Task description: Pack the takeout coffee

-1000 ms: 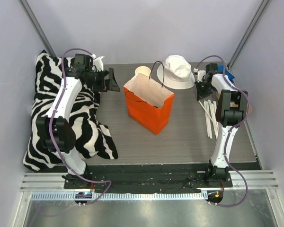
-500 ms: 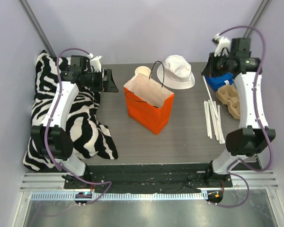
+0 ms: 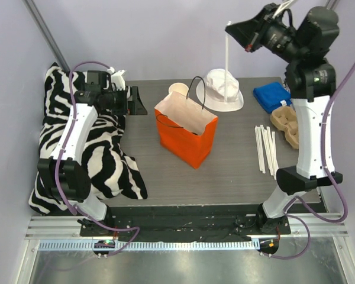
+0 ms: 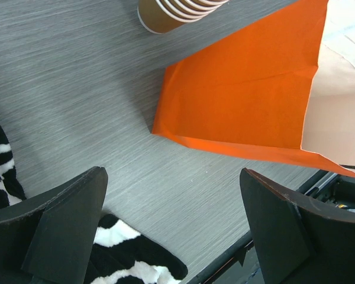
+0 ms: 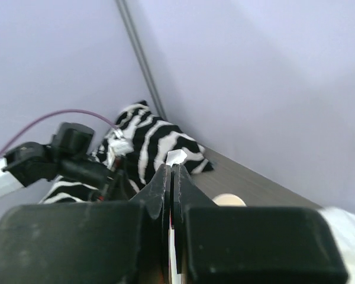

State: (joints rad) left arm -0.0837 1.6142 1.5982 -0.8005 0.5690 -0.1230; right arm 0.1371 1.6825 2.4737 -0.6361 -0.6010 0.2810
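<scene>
White straw (image 3: 226,56) hangs upright, pinched by the right gripper (image 3: 234,28), high and right of the orange paper bag (image 3: 186,135); left gripper (image 3: 137,100) gapes wide

No readable text, labels, numbers (checked all three views).

The takeout coffee cannot be made out in any view. Only a stack of lidless tan paper cups (image 3: 178,89) is seen, upright behind the orange bag (image 3: 183,137).
</scene>
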